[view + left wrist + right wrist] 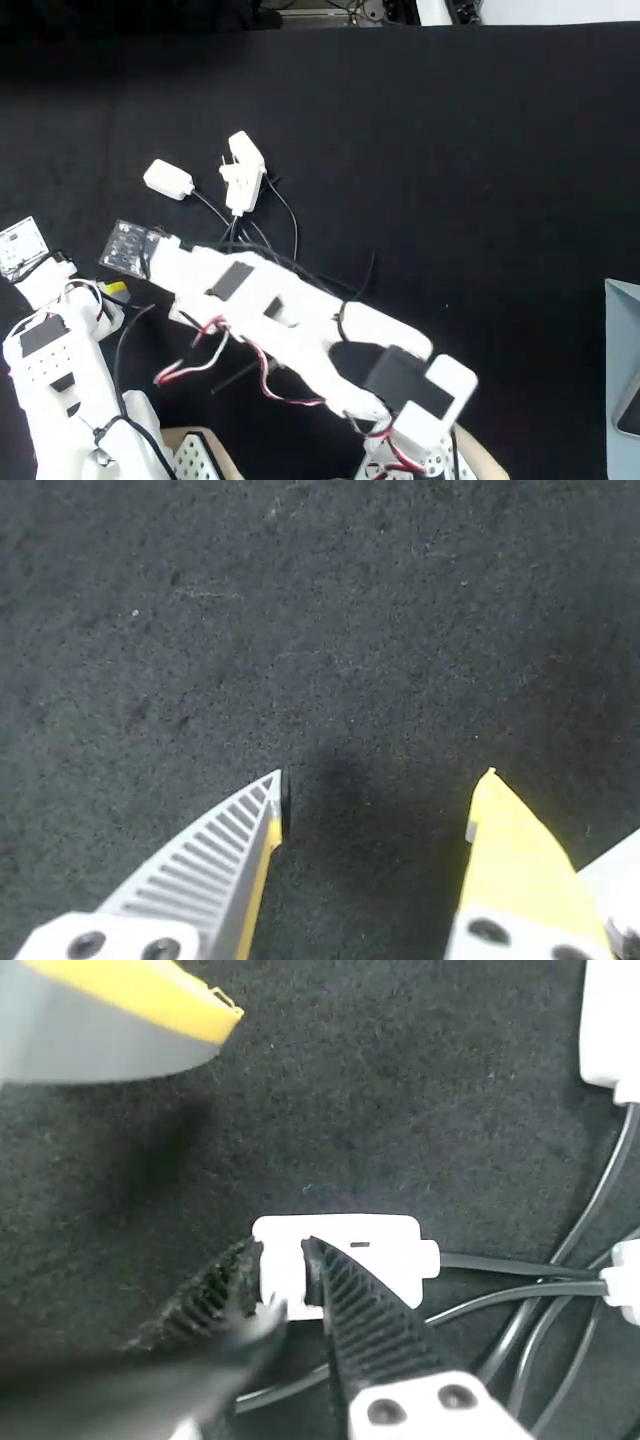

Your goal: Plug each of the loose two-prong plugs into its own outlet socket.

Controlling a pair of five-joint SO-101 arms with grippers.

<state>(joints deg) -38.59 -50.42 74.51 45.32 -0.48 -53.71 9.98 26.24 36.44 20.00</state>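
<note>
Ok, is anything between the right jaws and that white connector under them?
A small white plug: the right gripper has its jaws clamped either side of it, over one end of the white connector; black cables leave its other end, clear of the jaws.

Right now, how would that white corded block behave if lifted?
The white block looks rigid and probably light. Its black cord likely trails floppy and drags. The right gripper pinches a small white plug over one end, not the block itself.
</note>
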